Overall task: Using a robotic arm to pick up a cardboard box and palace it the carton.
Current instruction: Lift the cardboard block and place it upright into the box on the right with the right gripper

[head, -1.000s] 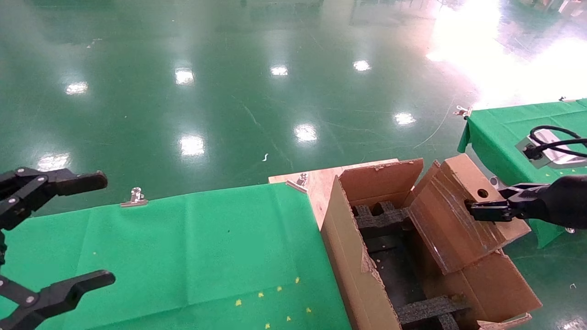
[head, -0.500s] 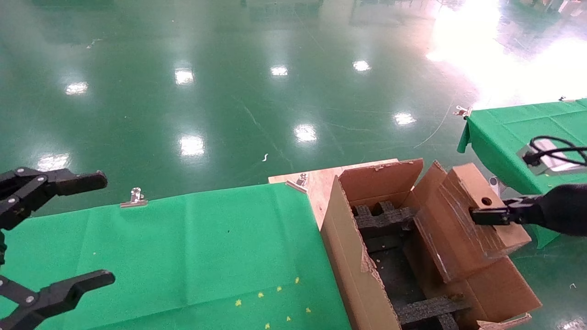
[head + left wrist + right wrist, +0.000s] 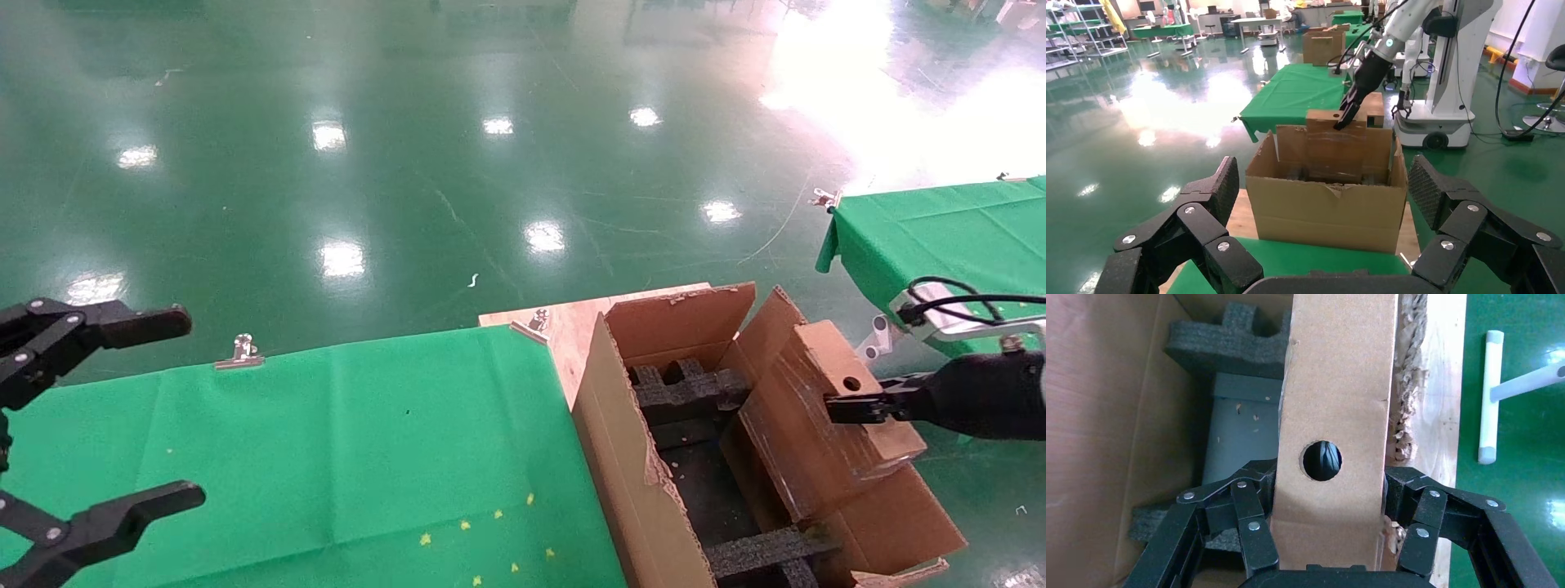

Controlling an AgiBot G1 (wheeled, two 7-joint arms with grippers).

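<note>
right pincer (image 3: 1329,523) clamping cardboard box (image 3: 825,412), base hidden in carton (image 3: 645,490)

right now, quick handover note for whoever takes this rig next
Right gripper: shut on the cardboard box, gripping its narrow face with the round hole.
Left gripper: open, parked over the green table.
The box is tilted, its lower end down inside the carton above the black foam.
Done: pick-up, carry.
Left: lower fully, release.

cardboard box (image 3: 817,425) tilted in carton (image 3: 629,457), table (image 3: 327,441) left
</note>
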